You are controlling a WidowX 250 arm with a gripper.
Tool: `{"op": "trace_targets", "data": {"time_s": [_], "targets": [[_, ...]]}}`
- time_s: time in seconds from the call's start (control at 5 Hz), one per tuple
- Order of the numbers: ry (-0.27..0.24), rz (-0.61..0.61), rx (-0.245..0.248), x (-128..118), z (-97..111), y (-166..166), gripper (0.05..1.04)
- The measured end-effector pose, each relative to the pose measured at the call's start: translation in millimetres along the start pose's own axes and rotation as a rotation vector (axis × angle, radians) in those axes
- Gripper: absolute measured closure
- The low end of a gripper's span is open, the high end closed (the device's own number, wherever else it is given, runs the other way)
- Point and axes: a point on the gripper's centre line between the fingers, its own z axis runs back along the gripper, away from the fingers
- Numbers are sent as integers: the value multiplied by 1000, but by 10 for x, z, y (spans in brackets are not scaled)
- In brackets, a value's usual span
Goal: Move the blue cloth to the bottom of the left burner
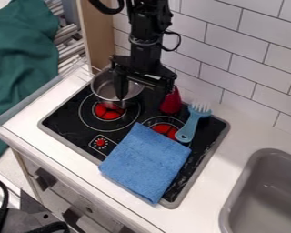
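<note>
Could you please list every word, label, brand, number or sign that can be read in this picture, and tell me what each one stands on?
No words, labels, brands or numbers can be read.
Black stovetop: small marks ring the red dot of a printed dial; too small to tell whether any are characters.
Blue cloth: no lettering to be seen.

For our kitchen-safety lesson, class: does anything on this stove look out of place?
Yes: the blue cloth partly covers the right burner and overlaps the stovetop's front rim; odd, since fabric could scorch.
</note>
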Motion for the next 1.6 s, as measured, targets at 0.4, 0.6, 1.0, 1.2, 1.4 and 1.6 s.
{"op": "trace_targets", "data": {"time_s": [0.4, 0.6, 1.0, 1.2, 1.4, 1.6], "targets": [[47, 1, 5, -213, -232, 2, 82], [56, 8, 23, -351, -335, -16, 82], [63, 40, 15, -477, -467, -140, 82], [50, 53, -5, -460, -477, -200, 82], [29, 58, -26, -491, -513, -242, 82], [-50, 71, -40, -506, -412, -253, 82]]}}
